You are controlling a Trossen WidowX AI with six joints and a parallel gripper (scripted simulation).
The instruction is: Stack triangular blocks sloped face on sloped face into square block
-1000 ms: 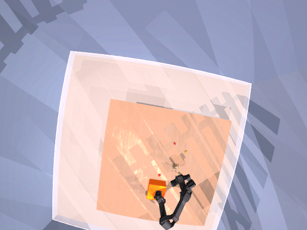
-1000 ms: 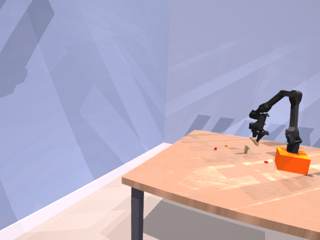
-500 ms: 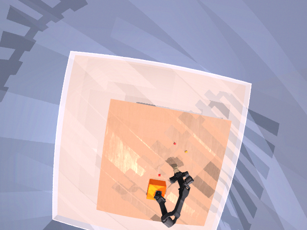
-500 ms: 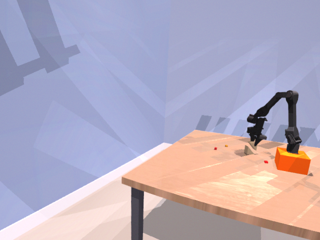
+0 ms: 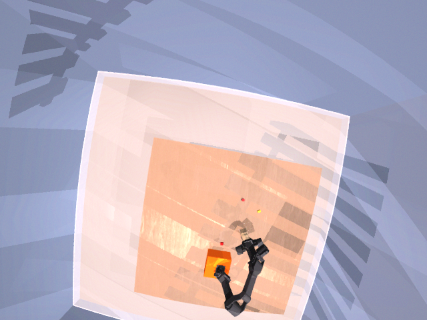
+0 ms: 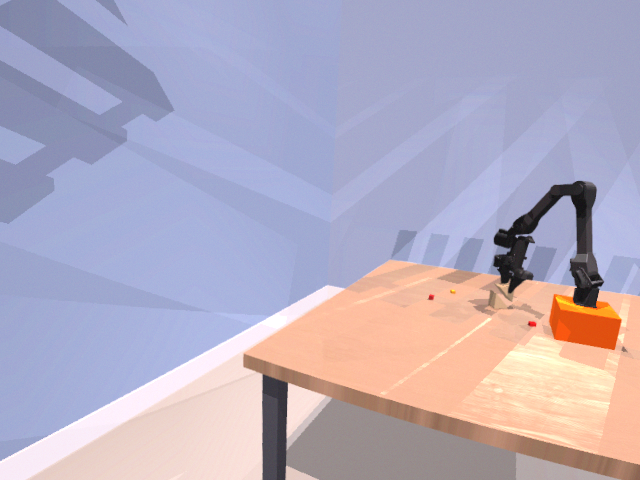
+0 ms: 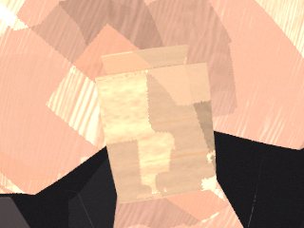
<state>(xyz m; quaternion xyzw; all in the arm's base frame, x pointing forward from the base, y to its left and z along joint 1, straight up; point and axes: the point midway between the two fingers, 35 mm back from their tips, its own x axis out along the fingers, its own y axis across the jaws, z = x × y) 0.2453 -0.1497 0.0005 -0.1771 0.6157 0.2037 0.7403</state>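
Observation:
My gripper [image 6: 512,285] is shut on a tan triangular block [image 7: 159,133], which fills the middle of the wrist view between the black fingers. The second tan triangular block [image 6: 497,299] rests on the table right below it; in the side view the held block sits against its top, and I cannot tell whether the sloped faces lie flush. In the top view the blocks [image 5: 244,235] show just beyond the gripper [image 5: 249,243]. In the wrist view a strip of the lower block [image 7: 146,60] shows past the held block's far edge.
The arm's orange base [image 6: 584,322] stands to the right of the blocks. Small red cubes [image 6: 531,323] [image 6: 431,296] and a small yellow cube [image 6: 452,291] lie on the wooden table. The table's front edge is far from the blocks.

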